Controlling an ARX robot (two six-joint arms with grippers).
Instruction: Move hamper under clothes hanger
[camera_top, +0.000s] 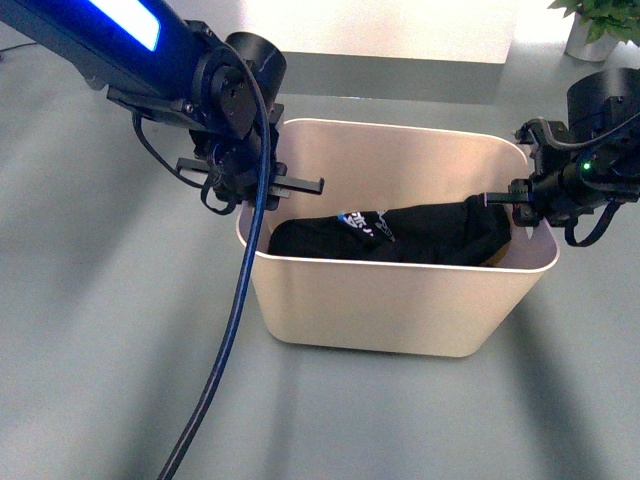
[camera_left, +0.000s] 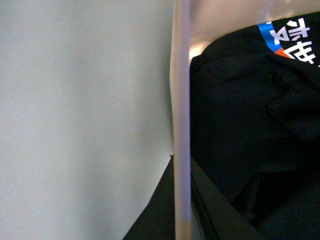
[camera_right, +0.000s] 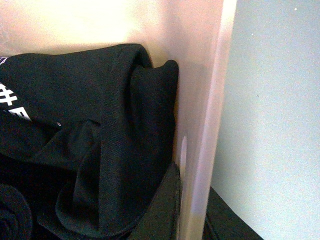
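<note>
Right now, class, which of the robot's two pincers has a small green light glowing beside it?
The right pincer, at the right-hand rim of the hamper; a green light glows on its wrist. The left pincer trails a blue cable instead.

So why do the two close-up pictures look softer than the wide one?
Front view: sharp, with glare along the top, behind the hamper. Left wrist view: its rim is too near, so it smears. Right wrist view: rim blurred and glowing, black garment sharper.

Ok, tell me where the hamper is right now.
In the front view the hamper sits mid-frame on the grey floor, between the left end effector at its left rim and the right end effector at its right rim.
</note>
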